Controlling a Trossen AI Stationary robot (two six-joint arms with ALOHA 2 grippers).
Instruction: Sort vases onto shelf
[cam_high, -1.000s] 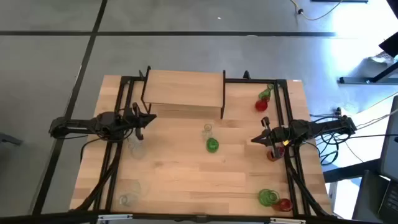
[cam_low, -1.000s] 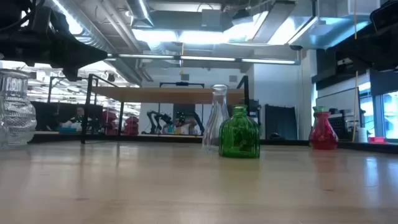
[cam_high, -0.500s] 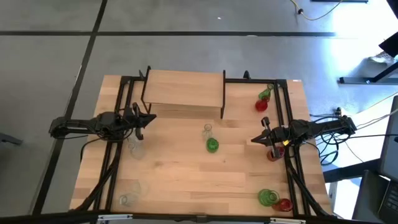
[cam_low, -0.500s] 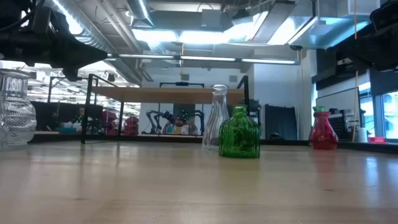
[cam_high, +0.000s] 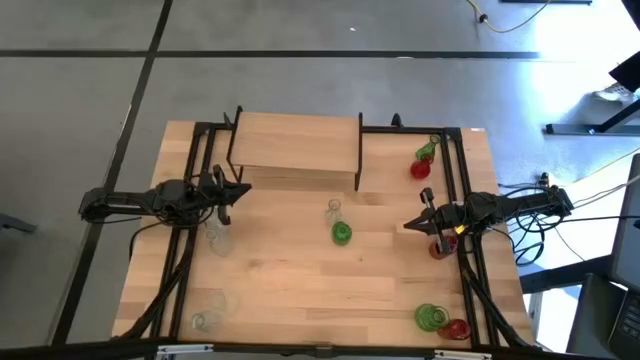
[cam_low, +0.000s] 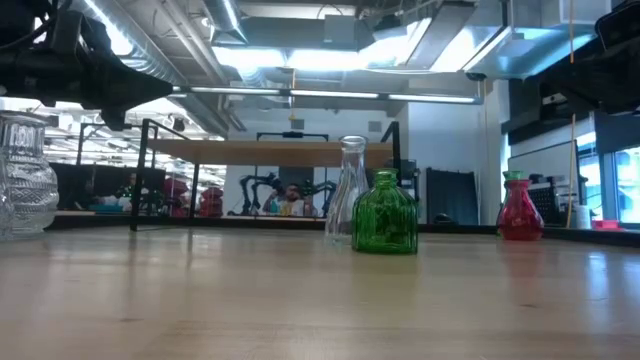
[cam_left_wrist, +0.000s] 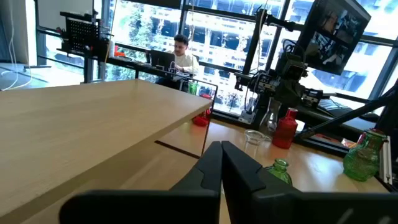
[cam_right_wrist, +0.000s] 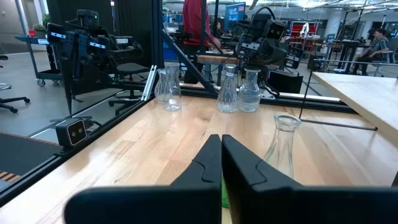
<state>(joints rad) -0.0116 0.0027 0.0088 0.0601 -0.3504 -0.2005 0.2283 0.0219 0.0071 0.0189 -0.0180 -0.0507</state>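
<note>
Hovering shut, both pincers; left pincer (cam_high: 238, 190), right pincer (cam_high: 412, 224); shelf (cam_high: 294, 148) bare.

Right gripper (cam_right_wrist: 221, 152) fingers pressed together, well above wooden table (cam_right_wrist: 149, 140). Clear vase (cam_right_wrist: 282, 149) just beyond the tips. Four more clear vases (cam_right_wrist: 228, 91) at far edge, near the other arm (cam_right_wrist: 261, 28). Shelf (cam_right_wrist: 360, 90) corner alongside. Ppl in bkgd, probably two.

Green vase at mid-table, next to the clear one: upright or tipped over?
Upright. The green vase stands on its base with its neck up in the low view, beside the clear vase.
</note>
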